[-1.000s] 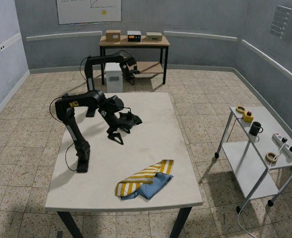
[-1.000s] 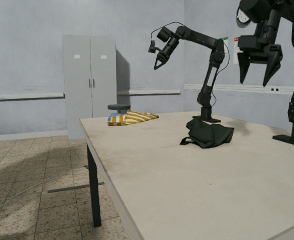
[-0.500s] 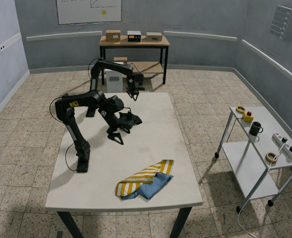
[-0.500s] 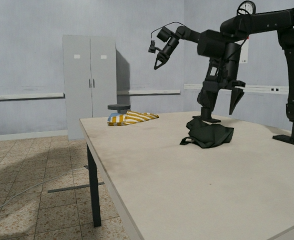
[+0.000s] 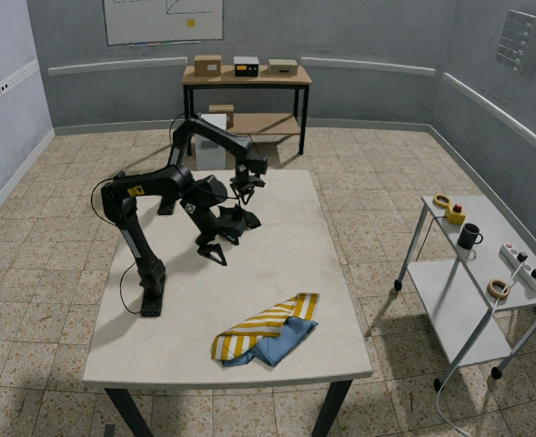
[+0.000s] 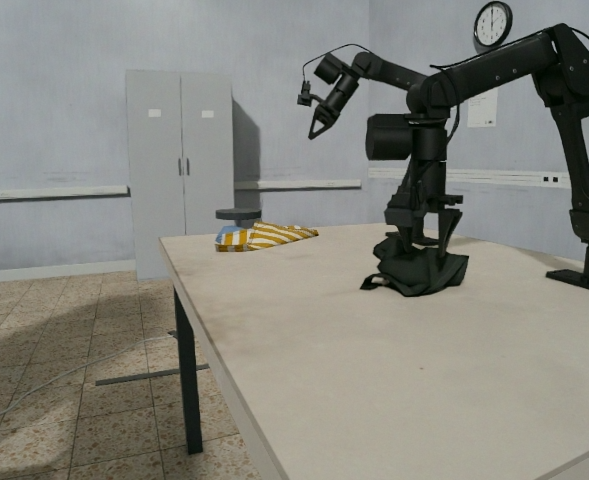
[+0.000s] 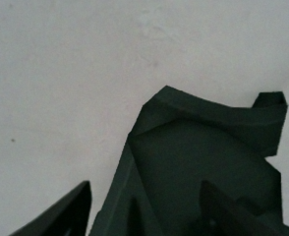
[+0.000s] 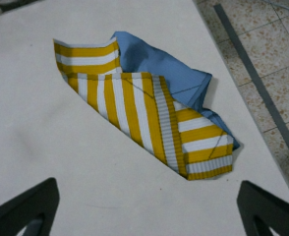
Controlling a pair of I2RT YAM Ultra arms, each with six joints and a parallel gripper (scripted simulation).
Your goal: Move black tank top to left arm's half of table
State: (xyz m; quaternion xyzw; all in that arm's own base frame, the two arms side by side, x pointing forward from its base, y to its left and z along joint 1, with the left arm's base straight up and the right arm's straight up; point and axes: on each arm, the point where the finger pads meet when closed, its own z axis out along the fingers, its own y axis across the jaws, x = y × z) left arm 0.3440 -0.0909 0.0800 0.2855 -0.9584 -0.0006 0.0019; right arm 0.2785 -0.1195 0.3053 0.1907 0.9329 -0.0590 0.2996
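The black tank top lies crumpled on the left arm's half of the desk. The left gripper, partly open and empty, points toward 6 o'clock over it in the exterior view; whether they touch, I cannot tell. The right gripper is wide and empty. Toward 5 o'clock in the top view, striped and blue pieces overlap.
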